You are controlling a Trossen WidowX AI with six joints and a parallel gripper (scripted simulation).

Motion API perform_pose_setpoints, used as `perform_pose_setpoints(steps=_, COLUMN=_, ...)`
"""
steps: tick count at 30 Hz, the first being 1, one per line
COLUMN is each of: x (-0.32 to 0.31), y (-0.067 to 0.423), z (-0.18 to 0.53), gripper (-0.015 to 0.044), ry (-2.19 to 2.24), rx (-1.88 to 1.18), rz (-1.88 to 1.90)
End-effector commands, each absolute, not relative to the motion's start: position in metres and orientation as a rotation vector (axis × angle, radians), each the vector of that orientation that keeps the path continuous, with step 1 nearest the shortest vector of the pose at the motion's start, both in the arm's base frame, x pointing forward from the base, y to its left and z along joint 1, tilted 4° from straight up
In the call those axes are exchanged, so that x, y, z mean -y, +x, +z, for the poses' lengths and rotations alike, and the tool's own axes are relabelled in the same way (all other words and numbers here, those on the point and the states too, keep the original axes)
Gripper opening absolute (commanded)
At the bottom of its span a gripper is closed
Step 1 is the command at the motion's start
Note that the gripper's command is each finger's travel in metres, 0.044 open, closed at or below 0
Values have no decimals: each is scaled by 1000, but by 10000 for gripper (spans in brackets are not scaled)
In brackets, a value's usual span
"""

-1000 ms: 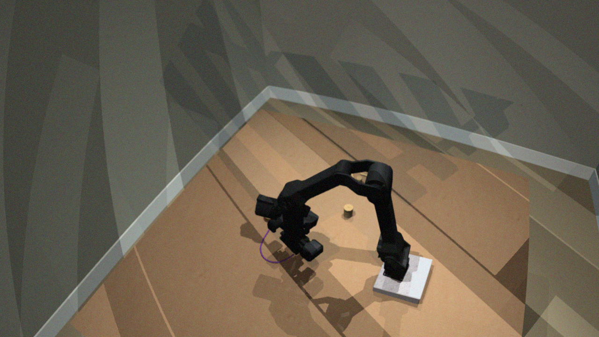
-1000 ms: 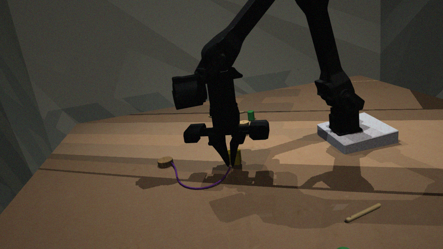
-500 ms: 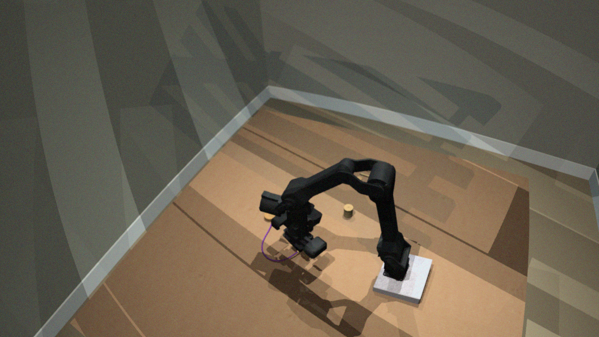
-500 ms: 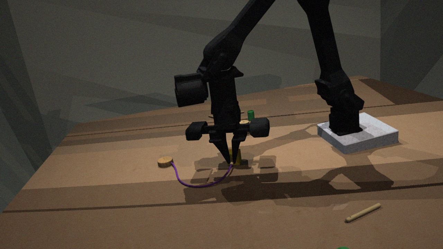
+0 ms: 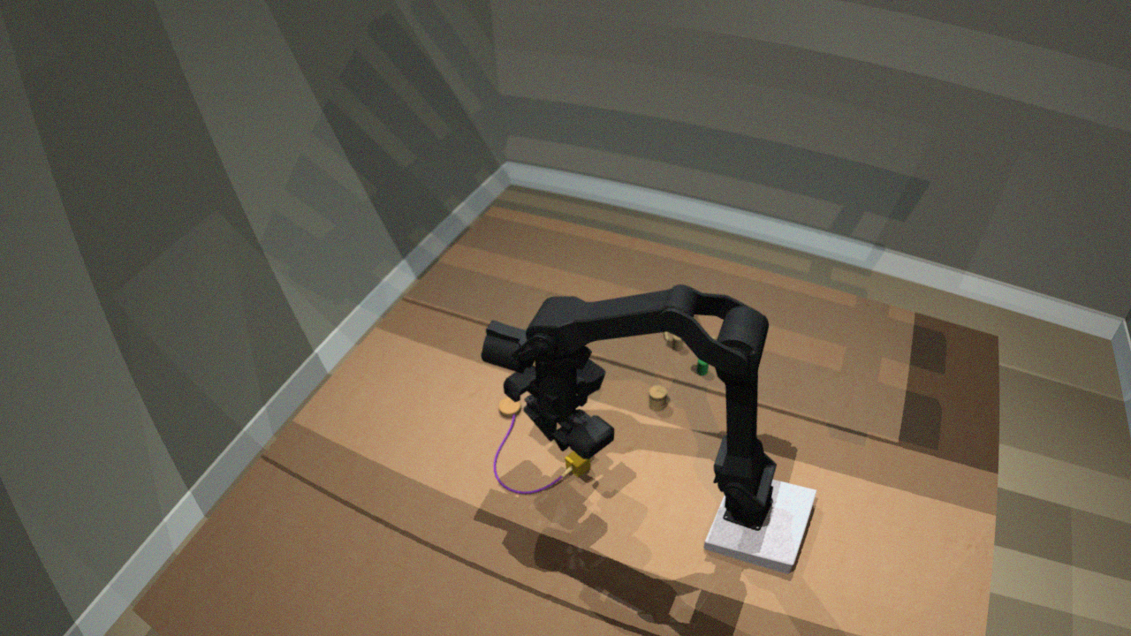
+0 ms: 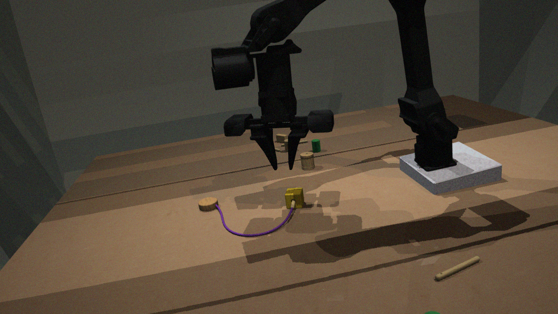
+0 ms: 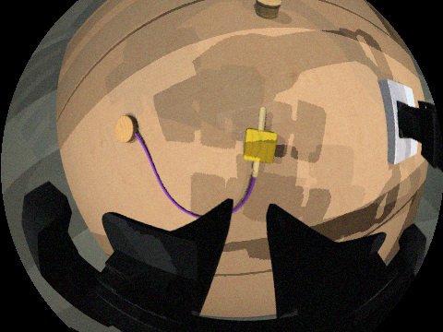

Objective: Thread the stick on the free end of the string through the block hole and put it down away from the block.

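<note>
Fingers (image 6: 270, 150) part-open and holding nothing, raised well above the block (image 6: 294, 198).

Stick (image 7: 258, 146) sits lodged in the block's hole, one end out each side, so the pull-through and set-down look still to do. Purple cord-like string (image 6: 249, 230) curves to a flat round button (image 6: 208, 203). Yellow block is a small cube; the stick is a thin pale dowel.
</note>
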State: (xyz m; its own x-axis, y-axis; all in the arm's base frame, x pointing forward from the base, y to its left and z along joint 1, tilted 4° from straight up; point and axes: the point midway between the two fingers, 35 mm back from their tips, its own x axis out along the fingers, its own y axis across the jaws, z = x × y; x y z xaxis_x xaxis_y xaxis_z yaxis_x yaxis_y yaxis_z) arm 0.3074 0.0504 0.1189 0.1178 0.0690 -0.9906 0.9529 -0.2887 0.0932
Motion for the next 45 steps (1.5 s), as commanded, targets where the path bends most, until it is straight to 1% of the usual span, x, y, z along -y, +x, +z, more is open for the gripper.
perform_pose_setpoints(steps=1, x=-49, y=302, z=125, gripper=121, ry=1517, rx=-1054, rz=-1313)
perform_pose_setpoints(steps=4, x=-50, y=306, z=124, gripper=121, ry=1522, rx=-1047, rz=-1283)
perform_pose_setpoints(steps=6, x=-47, y=305, z=124, gripper=121, ry=1428, rx=-1106, rz=-1197)
perform_pose_setpoints(steps=13, x=-35, y=302, z=123, gripper=121, ry=911, rx=-1339, rz=-734)
perform_pose_setpoints(steps=20, x=-24, y=299, z=121, gripper=121, ry=383, rx=-1455, rz=-263)
perform_pose_setpoints(steps=32, x=-13, y=295, z=120, gripper=121, ry=-79, rx=-1467, rz=148)
perform_pose_setpoints(steps=45, x=-2, y=290, z=118, gripper=121, ry=-578, rx=-1386, rz=595)
